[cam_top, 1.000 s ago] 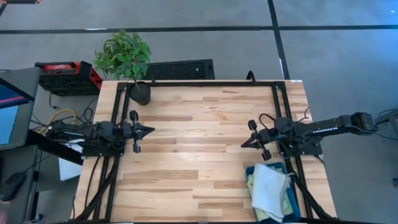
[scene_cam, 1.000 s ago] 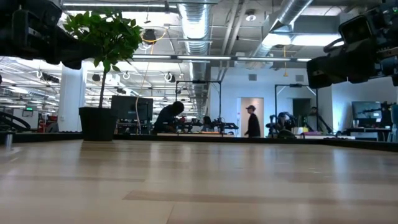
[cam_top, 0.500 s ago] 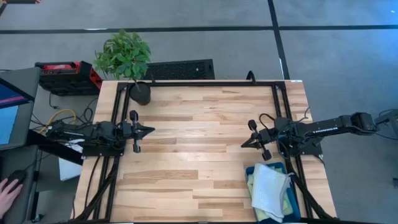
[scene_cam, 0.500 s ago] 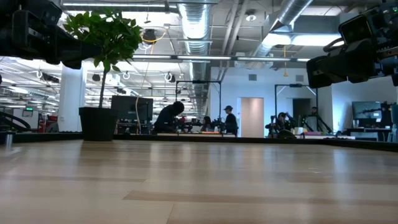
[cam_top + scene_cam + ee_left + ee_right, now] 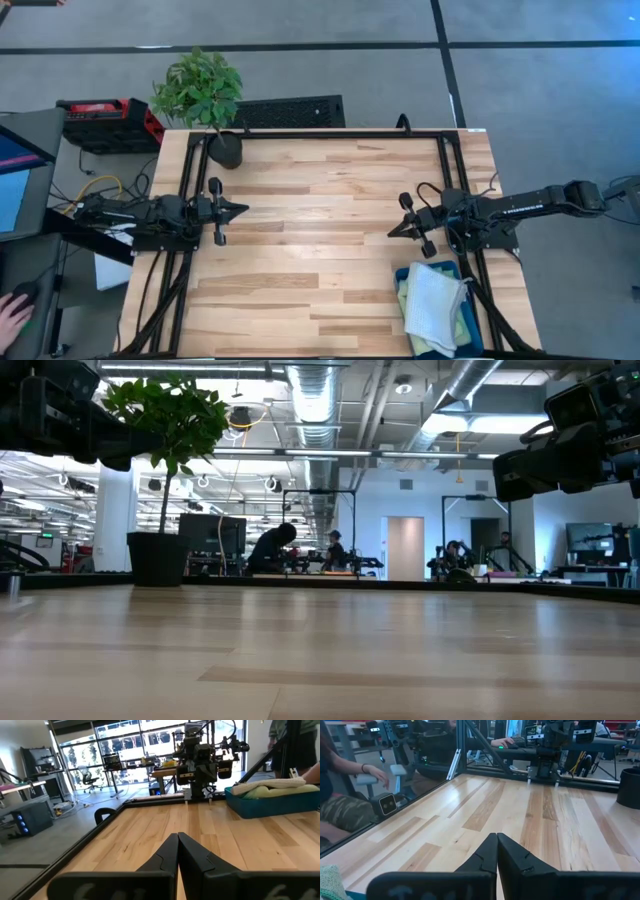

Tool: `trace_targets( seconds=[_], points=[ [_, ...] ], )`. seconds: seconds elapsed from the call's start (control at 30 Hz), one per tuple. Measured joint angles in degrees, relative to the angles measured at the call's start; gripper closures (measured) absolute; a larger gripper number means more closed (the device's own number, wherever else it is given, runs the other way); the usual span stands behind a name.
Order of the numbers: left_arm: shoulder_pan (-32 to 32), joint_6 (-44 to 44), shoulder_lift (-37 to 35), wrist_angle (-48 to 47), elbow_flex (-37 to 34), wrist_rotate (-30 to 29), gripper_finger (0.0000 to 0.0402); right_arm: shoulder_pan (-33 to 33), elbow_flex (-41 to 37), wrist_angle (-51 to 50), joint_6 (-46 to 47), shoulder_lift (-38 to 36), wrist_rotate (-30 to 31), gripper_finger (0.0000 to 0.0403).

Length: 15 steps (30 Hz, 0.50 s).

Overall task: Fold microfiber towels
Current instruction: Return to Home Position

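Moved: person (image 5: 333,550) in room, now farther left.
Left fingers (image 5: 165,860): together, above surface (image 5: 320,200).
Right fingers (image 5: 487,852): together, towels (image 5: 433,305) near.

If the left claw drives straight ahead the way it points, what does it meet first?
The left claw points across the table at the right claw, with only wood between them, so that arm is probably first; the two lines may be slightly offset. The bin sits off to the side.

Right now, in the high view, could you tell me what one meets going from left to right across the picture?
Person's hand → red-and-black case → left gripper → right gripper → grey towel on top of the teal bin.
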Motion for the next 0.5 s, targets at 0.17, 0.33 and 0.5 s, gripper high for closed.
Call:
trace_targets(
  seconds=[0.17,0.33,0.5],
  points=[
    [0.0,0.21,0.0,0.0,0.0,0.0,0.0401,0.0,0.0,0.02,0.01,0.0,0.0,0.0374],
    [0.0,0.38,0.0,0.0,0.0,0.0,0.0401,0.0,0.0,0.0,0.01,0.0,0.0,0.0372],
    [0.0,0.02,0.0,0.0,-0.02,0.0,0.0401,0.0,0.0,0.0,0.01,0.0,0.0,0.0372]
  ],
)
